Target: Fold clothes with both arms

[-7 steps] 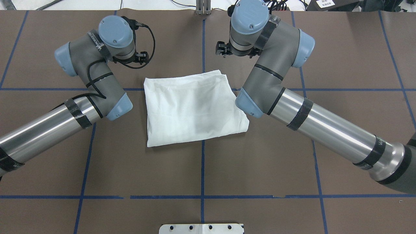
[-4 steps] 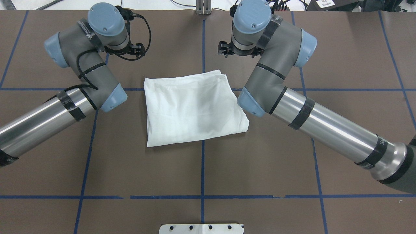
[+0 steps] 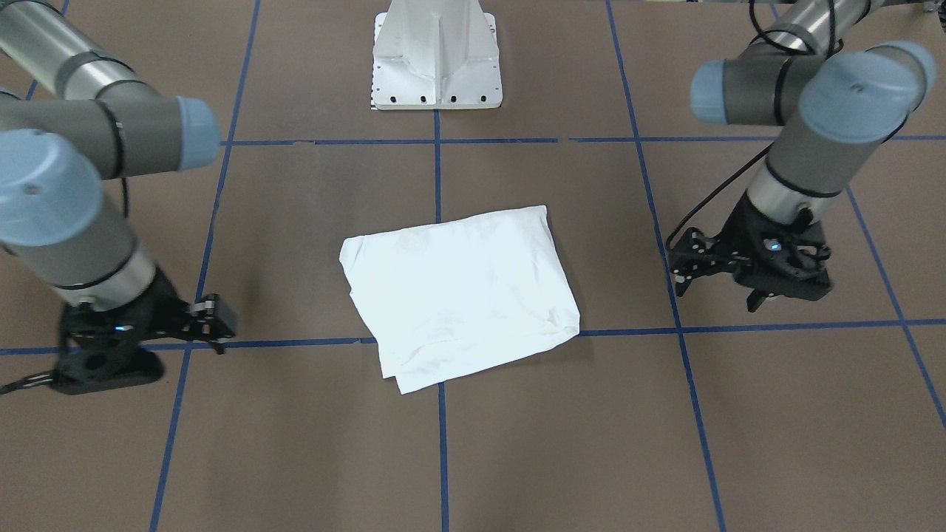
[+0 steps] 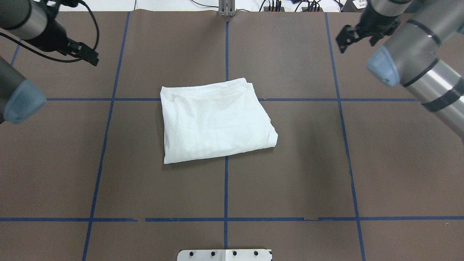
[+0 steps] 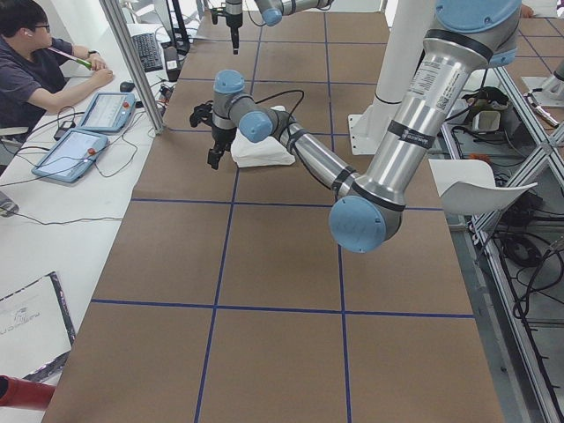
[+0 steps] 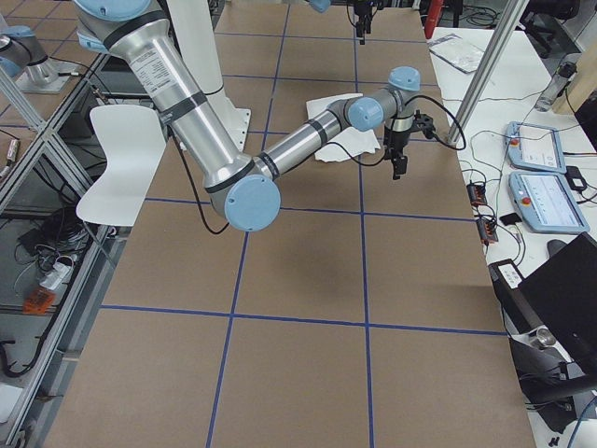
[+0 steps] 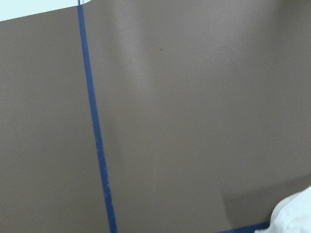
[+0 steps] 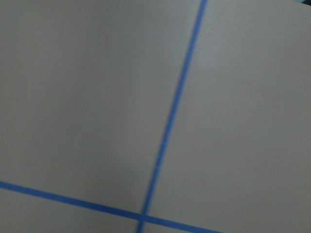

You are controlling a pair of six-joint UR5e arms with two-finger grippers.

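T-shirt: A white T-shirt [image 4: 217, 121] was seen folded into a compact, slightly skewed rectangle. It lay flat on the surface [image 4: 290, 174], about midway between the side edges and well away from every corner.
Layers: Several layers were stacked, and their loose edges showed at the far corner on the right arm's side. The side toward the left arm looked like a smooth fold.
Left fingers [image 3: 687, 262]: These were held over the surface toward its left edge, well apart from the cloth. They appeared parted, with nothing between them.
Right fingers [image 3: 214, 318]: These were held toward the right edge, likewise well apart from the cloth. They appeared parted and empty.
Handling: The cloth was judged light, soft and limp, and not fragile. If lifted at one point, sagging and slipping of the layers could be expected.
Where to hold: Two corners of one edge were judged best, one per arm, with all layers pinched together low against the surface.
Progress: The folding was judged done or nearly so.
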